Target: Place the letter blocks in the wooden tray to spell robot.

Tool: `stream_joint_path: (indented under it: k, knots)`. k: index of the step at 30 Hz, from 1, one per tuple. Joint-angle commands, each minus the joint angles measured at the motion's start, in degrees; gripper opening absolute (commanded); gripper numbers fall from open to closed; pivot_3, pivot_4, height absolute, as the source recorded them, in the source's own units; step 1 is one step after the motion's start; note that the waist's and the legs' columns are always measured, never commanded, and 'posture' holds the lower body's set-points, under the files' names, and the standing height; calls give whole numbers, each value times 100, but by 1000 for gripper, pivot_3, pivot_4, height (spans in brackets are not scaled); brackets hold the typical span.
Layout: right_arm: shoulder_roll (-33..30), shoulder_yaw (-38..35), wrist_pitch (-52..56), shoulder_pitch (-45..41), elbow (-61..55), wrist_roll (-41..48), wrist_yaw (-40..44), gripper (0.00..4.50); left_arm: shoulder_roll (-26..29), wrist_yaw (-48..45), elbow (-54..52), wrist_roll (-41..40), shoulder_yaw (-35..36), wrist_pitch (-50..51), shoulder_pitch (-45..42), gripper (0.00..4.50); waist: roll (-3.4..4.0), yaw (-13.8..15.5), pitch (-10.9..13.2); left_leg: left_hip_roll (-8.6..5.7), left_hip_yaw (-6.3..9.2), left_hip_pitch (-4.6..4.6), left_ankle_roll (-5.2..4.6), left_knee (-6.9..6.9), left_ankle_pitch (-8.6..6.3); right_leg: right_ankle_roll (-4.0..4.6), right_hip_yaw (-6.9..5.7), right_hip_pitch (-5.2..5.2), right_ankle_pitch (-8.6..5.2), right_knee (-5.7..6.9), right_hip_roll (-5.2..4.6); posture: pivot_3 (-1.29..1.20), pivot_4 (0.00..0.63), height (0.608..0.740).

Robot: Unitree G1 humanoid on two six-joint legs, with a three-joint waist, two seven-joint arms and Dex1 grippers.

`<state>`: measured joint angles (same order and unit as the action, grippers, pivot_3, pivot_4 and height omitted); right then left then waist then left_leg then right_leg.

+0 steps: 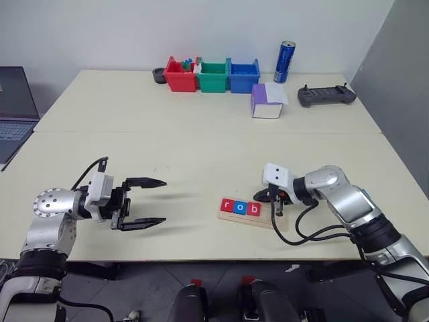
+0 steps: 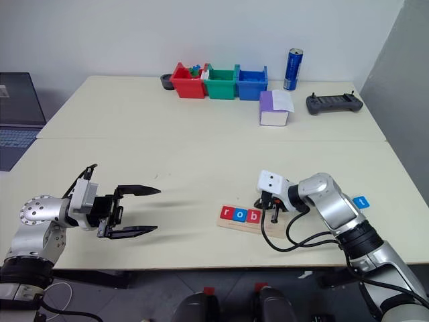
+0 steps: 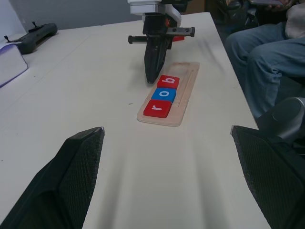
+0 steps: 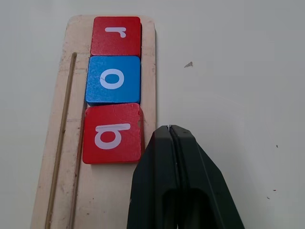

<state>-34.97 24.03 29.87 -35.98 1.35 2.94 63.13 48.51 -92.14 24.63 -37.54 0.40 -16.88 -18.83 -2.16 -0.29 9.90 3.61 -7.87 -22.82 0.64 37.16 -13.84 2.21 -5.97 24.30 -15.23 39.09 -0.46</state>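
A lab or office: plain white walls; laptop (image 1: 12, 111) and handheld controller (image 1: 326, 96) on pale tables (image 1: 201, 144).

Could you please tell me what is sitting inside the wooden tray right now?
The wooden tray holds three letter blocks in a row: red r, blue o and red b. The shut right gripper covers some of the remaining bare stretch.

- Head stereo pair: looks forward and down over the table (image 1: 201, 147).
- Left wrist view: faces low across the tabletop toward the wooden tray (image 3: 183, 98).
- Right wrist view: close above the same tray.
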Motion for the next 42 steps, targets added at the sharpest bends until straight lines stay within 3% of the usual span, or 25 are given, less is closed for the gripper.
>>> stream_joint_path:
  k: [1, 18, 26, 29, 34, 39, 40, 42]
  knots:
    - [-65, -100, 44, -21, -302, 39, 78, 31, 6, -36, -134, -5, 143, -33, -17, 4500, 0, -1, 0, 0, 0, 0, 0, 0, 0, 0, 0, 0, 0, 0, 0, 0, 150, 740]
    - [-111, 5, 99, -1, -525, -9, 178, 31, -93, -36, -157, 51, 136, -25, -82, 4500, 0, -1, 0, 0, 0, 0, 0, 0, 0, 0, 0, 0, 0, 0, 0, 0, 150, 740]
    - [-662, -1259, 1304, 27, -1589, 955, 202, 31, -52, -36, -227, 9, 199, 3, -34, 4500, 1, 11, 1, 0, 2, -1, 0, 0, 0, 0, 0, 0, 0, -1, 0, 0, 150, 740]
    - [-1123, -2320, 1924, 584, -1946, 1184, -186, 651, -61, -36, -153, 17, 191, -2, -96, 4500, 0, 20, 0, -1, 4, -1, 0, -1, -1, 1, -1, -1, 0, -4, 0, 0, 150, 740]
    - [-1595, -4093, 2478, 1525, -1881, 1303, -894, 2422, -210, -36, 113, 41, -73, -47, -342, 4500, -1, 69, -1, -10, 2, -3, -1, -1, -1, 2, -2, -3, -1, -8, -11, 0, 150, 740]
    - [-1475, -5239, 2737, 2577, -2148, 1366, -1379, 4219, -315, -36, 400, 20, -347, -120, -675, 4500, -2, 64, -2, -9, 7, 2, -1, -9, -1, 1, -5, -6, -2, -6, -6, 0, 150, 740]
    - [-1370, -5394, 2720, 2760, -2243, 1341, -1542, 4461, -324, -36, 461, 16, -394, -137, -733, 4500, -2, 38, -2, -7, 7, 1, -1, -10, -1, 1, -4, -5, -2, -6, -4, 0, 150, 740]
    - [-1109, -5625, 2756, 3012, -2417, 1365, -1853, 4461, -339, -36, 589, 5, -496, -175, -843, 4500, -2, 9, -2, -5, 6, 4, -1, -12, -1, 0, -2, -5, -2, -5, -1, 0, 150, 740]
